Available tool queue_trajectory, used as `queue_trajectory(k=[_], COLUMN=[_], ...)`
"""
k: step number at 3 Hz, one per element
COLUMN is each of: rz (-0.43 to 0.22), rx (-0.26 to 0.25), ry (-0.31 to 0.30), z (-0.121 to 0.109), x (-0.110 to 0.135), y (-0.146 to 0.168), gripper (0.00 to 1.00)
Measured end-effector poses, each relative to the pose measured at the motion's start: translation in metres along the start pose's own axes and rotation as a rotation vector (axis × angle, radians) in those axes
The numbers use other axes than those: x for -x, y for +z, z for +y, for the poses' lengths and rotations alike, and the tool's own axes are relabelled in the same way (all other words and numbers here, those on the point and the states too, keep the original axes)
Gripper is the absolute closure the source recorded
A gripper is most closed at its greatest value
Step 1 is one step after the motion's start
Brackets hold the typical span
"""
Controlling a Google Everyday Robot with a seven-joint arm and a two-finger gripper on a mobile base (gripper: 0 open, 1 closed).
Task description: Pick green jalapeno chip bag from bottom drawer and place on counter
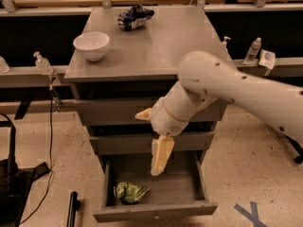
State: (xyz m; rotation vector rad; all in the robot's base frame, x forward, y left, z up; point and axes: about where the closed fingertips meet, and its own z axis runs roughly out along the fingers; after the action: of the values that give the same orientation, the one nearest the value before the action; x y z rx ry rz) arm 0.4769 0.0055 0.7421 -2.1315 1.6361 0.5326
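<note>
Arm angled down from right; gripper [150, 142] above open bottom drawer [156, 211], fingers apparently splayed wide, empty. Green jalapeno chip bag [130, 192] in drawer's front-left corner.

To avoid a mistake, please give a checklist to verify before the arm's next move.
1. Bottom grey metal drawer pulled open: ok.
2. Wrinkly green foil chip bag visible in its front left corner: ok.
3. Pincer open and empty: ok.
4. Pincer directly over the bag: not ok, it hangs above the drawer's middle, right of the bag.
5. Bare space on flat grey metal counter, beside white bowl and dark blue snack bag: ok.
</note>
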Motion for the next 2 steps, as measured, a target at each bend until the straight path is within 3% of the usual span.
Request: queue_trajectory(k=[1,2], rz=[-0.036,-0.049], rx=[0.004,-0.071], ry=[0.002,0.006], z=[0.021,0.005], x=[-0.016,-0.015], y=[0.068,0.078], gripper=[0.00,0.00])
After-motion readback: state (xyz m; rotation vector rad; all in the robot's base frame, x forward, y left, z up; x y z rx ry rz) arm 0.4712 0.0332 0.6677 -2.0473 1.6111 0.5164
